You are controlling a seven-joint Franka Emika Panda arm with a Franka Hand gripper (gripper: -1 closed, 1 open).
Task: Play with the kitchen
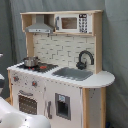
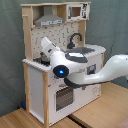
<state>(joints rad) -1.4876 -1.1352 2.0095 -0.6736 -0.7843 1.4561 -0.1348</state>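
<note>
White kitchen (image 1: 60,75) looks untouched; pot (image 1: 31,61) at ten o'clock of the sink (image 1: 74,73); gripper state, I cannot tell.

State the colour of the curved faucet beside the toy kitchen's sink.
Black. The curved faucet shows best in the first exterior view, rising behind the grey sink.

The kitchen (image 1: 60,80) — matt white panels, light wood edges; shiny metal pot (image 1: 30,61).
</note>
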